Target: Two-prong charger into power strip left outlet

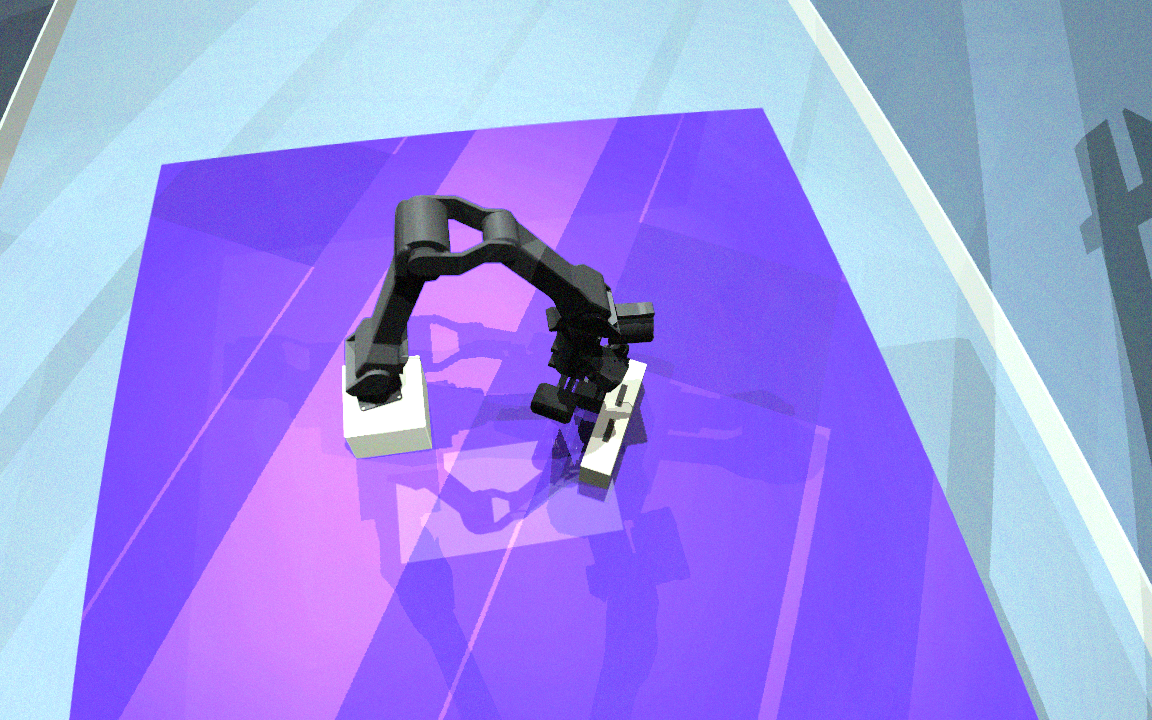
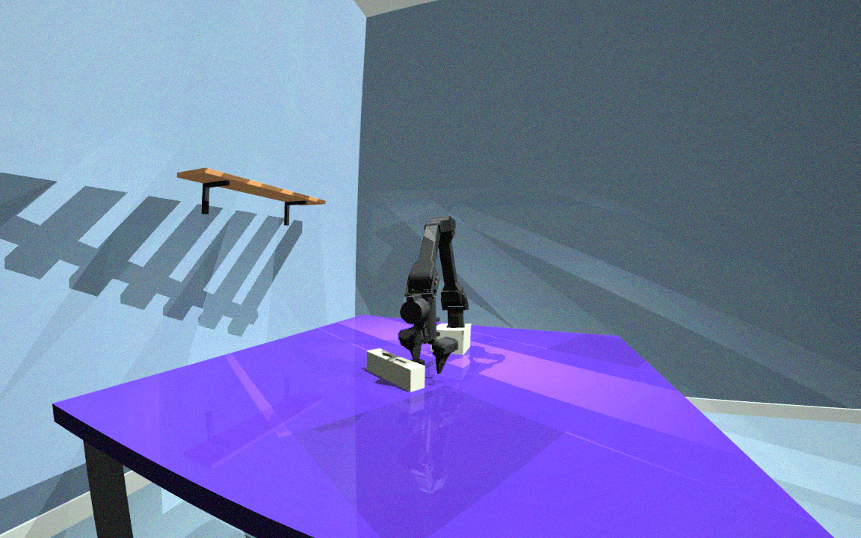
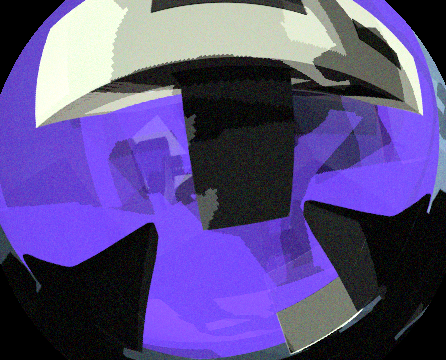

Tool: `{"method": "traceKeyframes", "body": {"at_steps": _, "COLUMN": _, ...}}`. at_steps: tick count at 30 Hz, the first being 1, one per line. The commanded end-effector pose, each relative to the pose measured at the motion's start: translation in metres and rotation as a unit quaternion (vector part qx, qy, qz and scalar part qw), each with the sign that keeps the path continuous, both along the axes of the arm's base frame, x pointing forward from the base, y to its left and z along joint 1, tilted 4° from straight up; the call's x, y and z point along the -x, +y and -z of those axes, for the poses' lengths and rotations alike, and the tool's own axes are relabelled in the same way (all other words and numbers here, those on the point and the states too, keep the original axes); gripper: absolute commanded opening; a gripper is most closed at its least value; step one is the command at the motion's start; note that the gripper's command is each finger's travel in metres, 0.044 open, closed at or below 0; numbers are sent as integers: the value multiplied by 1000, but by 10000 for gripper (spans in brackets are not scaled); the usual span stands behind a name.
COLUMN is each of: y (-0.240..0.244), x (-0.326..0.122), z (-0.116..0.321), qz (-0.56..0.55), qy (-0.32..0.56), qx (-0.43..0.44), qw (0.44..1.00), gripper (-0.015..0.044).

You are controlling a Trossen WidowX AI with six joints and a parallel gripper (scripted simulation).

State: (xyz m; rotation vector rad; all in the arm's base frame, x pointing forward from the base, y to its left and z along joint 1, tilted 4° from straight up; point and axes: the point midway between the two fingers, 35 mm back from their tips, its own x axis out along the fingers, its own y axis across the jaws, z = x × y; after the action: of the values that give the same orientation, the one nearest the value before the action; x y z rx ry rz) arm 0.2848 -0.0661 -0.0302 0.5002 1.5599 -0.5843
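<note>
Gripper spread wide, nothing clamped. Dark block, probably the charger, sits just beside the power strip, between my fingers in wrist view; I judge they're straddling it for a grasp.

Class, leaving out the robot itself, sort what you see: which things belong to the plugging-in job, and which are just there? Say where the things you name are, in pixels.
Job:
- power strip [image 1: 597, 458] [image 2: 392, 370] [image 3: 208, 32]
- black block [image 1: 585, 432] [image 3: 243, 175], probably the charger

Just there:
- wooden shelf [image 2: 252, 186]
- pale block [image 1: 390, 440] [image 2: 462, 342] under the arm
</note>
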Motion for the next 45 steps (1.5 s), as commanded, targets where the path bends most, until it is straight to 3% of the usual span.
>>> {"method": "traceKeyframes", "body": {"at_steps": 1, "y": 4, "x": 5, "z": -2, "qz": 2, "qy": -4, "qx": 1, "qw": 1000, "gripper": 440}}
{"method": "traceKeyframes", "body": {"at_steps": 19, "y": 13, "x": 17, "z": 1, "qz": -1, "qy": -3, "qx": 4, "qw": 1000, "gripper": 440}}
{"method": "traceKeyframes", "body": {"at_steps": 30, "y": 7, "x": 2, "z": -79, "qz": -19, "qy": -233, "qx": 185, "qw": 954, "gripper": 440}}
{"method": "traceKeyframes", "body": {"at_steps": 45, "y": 7, "x": 2, "z": -80, "qz": -18, "qy": -237, "qx": 188, "qw": 953, "gripper": 440}}
